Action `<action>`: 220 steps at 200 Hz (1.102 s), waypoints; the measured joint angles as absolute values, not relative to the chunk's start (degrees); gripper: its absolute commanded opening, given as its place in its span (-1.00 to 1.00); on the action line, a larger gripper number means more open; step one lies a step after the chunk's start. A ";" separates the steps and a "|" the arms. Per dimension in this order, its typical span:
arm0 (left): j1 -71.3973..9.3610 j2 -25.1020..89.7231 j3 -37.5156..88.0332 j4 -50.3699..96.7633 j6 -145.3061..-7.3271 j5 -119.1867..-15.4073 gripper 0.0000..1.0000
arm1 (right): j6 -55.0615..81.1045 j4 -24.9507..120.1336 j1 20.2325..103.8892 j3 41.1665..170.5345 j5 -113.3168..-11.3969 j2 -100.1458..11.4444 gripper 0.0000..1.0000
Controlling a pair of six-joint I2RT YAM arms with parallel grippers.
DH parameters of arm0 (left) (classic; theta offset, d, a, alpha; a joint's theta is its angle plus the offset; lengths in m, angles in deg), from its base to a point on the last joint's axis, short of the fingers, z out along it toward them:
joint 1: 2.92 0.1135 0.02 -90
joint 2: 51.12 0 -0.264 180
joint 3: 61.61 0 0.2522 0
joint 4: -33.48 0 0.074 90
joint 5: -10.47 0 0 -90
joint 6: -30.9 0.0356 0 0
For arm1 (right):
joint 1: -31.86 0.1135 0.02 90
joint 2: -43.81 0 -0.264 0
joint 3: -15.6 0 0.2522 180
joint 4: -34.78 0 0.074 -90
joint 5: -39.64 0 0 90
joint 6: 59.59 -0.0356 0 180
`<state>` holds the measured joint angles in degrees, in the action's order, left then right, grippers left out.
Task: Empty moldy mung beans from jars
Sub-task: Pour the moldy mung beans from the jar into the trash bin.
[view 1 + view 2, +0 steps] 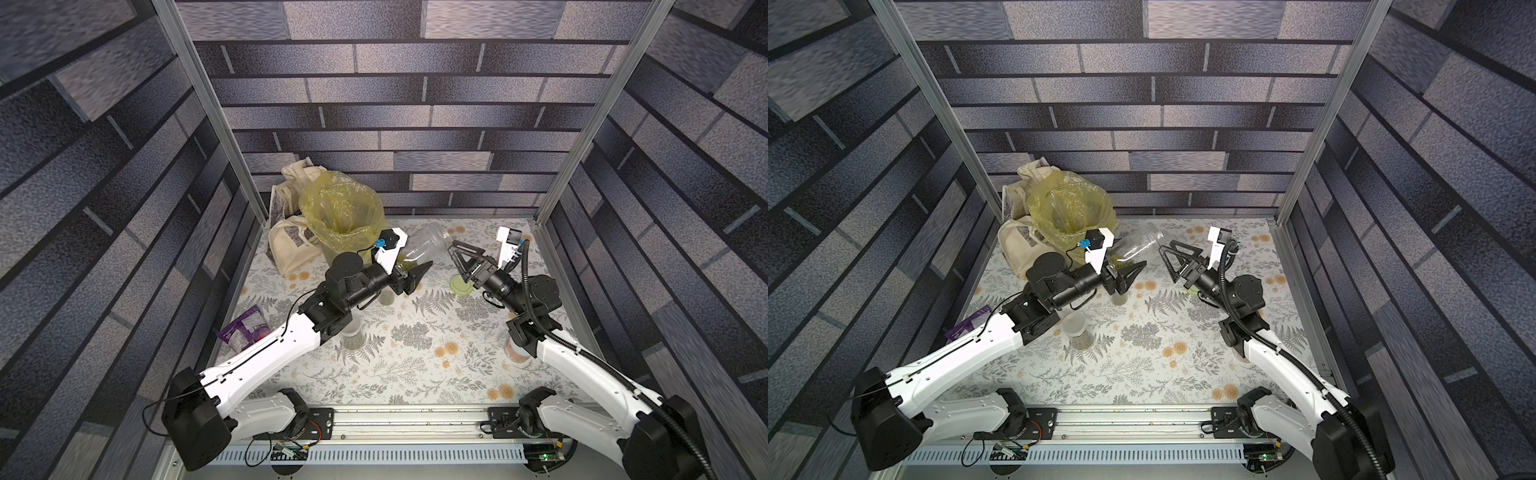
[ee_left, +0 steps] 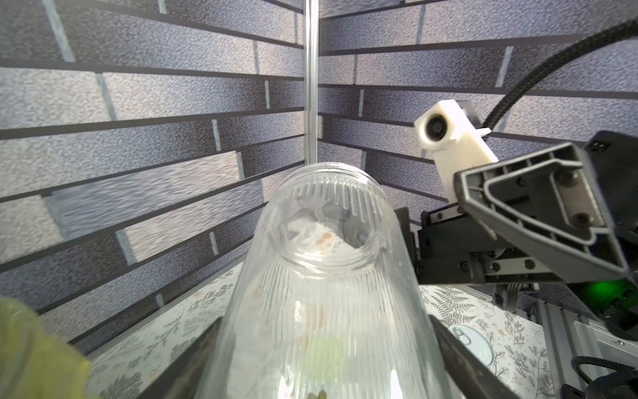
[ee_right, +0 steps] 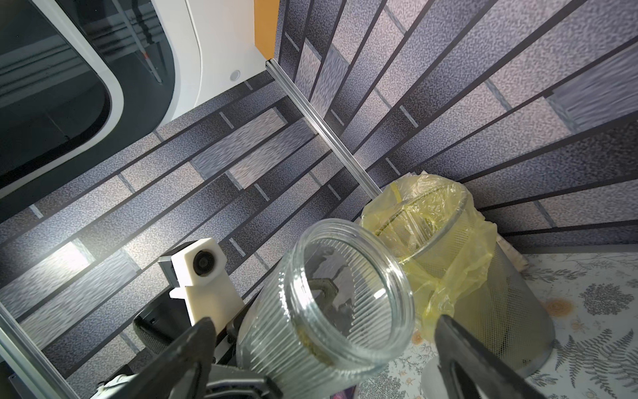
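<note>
Wide jar (image 1: 428, 245): clear, ribbed, lid off, raised in the air and tilted, just beside yellow-bagged bin (image 1: 340, 216) on its right. Open mouth points up and away from bin. Few mung beans (image 1: 400, 261), olive-green, pooled at its base end. Pale green lid (image 1: 457, 286) lies flat, further right of bin. Short jar (image 1: 386, 296) upright, frosted lid on, near bin's front. Tall jar (image 1: 1077, 330) upright, lidded, beans in lower part, farther out in front of bin.

text: none legible | purple packet (image 1: 244, 332) — print too small | cloth bag (image 1: 289, 249) — print blurred
</note>
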<state>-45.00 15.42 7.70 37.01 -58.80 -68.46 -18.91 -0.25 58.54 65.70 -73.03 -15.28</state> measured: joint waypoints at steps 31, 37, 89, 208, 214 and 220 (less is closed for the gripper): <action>-42.60 12.15 7.73 28.80 -57.49 -71.06 0.05 | -15.00 4.60 58.54 65.72 -71.66 -14.40 1.00; -42.23 11.64 7.83 27.20 -57.27 -71.54 0.06 | -14.00 5.80 58.54 65.72 -71.22 -14.07 1.00; -41.46 11.08 14.24 13.32 -55.81 -77.33 0.06 | -0.16 23.37 58.54 65.85 -63.55 -7.93 1.00; -33.49 16.08 30.39 -6.66 -57.10 -87.10 0.05 | 11.51 36.69 58.54 60.60 -52.12 -5.53 1.00; -32.70 16.26 30.70 -6.79 -57.21 -87.19 0.05 | 11.51 36.69 58.54 60.39 -52.14 -5.81 1.00; -31.80 16.54 31.07 -7.03 -57.45 -87.34 0.05 | 11.53 36.71 58.54 60.23 -52.14 -6.05 1.00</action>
<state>-31.80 16.54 31.07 -7.03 -57.45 -87.34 11.53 36.71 58.54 60.23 -52.14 -6.05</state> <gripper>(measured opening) 0.843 0.999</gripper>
